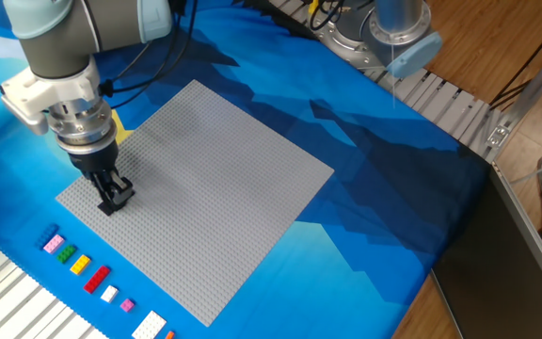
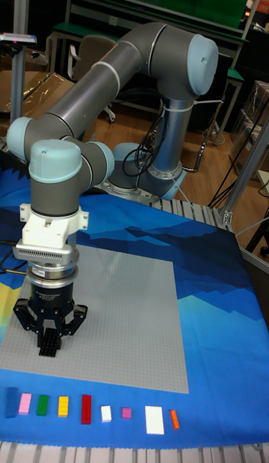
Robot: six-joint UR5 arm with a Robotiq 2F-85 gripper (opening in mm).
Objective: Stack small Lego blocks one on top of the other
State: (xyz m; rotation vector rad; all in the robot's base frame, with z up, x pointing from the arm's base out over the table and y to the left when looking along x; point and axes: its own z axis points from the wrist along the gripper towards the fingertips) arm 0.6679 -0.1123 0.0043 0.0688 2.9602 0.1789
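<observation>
We had our gripper (image 2: 49,349) pinching the black brick (image 2: 48,346) down at the near left corner of the grey baseplate (image 1: 205,179). Nothing was stacked yet: the other small bricks (image 2: 85,409) lay in a row along the table's front edge.

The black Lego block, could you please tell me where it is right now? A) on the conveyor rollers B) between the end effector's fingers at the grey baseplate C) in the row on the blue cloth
B: the black Lego block sits between the fingers of the end effector, over the grey baseplate.
</observation>
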